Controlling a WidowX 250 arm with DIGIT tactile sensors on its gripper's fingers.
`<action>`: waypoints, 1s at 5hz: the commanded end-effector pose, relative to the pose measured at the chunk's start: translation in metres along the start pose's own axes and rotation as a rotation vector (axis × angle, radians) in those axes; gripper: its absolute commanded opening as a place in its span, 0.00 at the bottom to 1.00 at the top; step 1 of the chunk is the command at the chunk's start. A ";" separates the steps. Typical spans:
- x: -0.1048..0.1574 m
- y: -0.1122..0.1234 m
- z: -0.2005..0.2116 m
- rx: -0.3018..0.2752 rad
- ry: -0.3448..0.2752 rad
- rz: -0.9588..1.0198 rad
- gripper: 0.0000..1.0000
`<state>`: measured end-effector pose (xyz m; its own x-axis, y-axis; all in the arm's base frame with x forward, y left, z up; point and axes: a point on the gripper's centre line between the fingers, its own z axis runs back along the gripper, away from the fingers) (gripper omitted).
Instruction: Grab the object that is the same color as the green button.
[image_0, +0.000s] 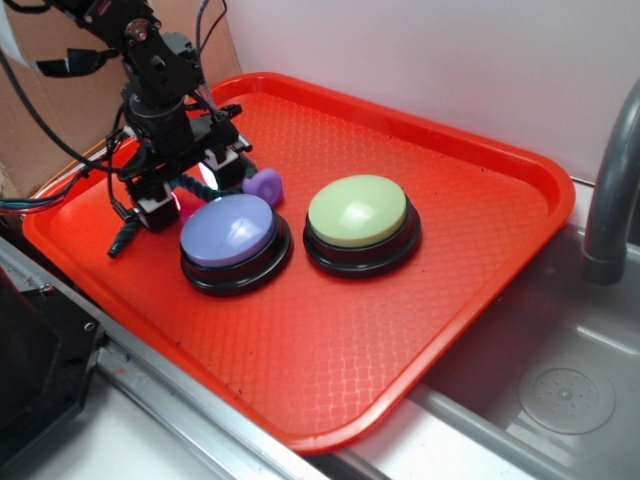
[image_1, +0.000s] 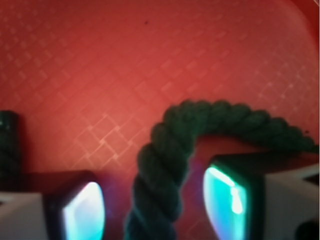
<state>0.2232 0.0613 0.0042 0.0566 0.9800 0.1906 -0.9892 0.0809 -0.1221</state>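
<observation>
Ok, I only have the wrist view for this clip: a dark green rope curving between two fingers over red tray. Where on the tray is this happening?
Observer: At the tray's far-left end, just left of the purple button.
Operator: Is the green button close by?
Observer: It sits to the right of the purple one; the green button is not touched by the gripper.
Operator: Does the rope hang out anywhere I can't see?
Observer: Yes, one end of the rope trails out lower left of the gripper, toward the tray's front rim.
Operator: Anything else near the fingers?
Observer: A small purple knob lies just right of the gripper, behind the purple button.
</observation>
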 end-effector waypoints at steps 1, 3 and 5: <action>0.028 -0.011 0.051 -0.122 0.023 -0.191 0.00; 0.035 -0.039 0.148 -0.178 0.029 -0.695 0.00; 0.020 -0.041 0.190 -0.282 0.139 -0.968 0.00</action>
<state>0.2376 0.0320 0.1796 0.8596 0.4871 0.1542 -0.4586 0.8687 -0.1870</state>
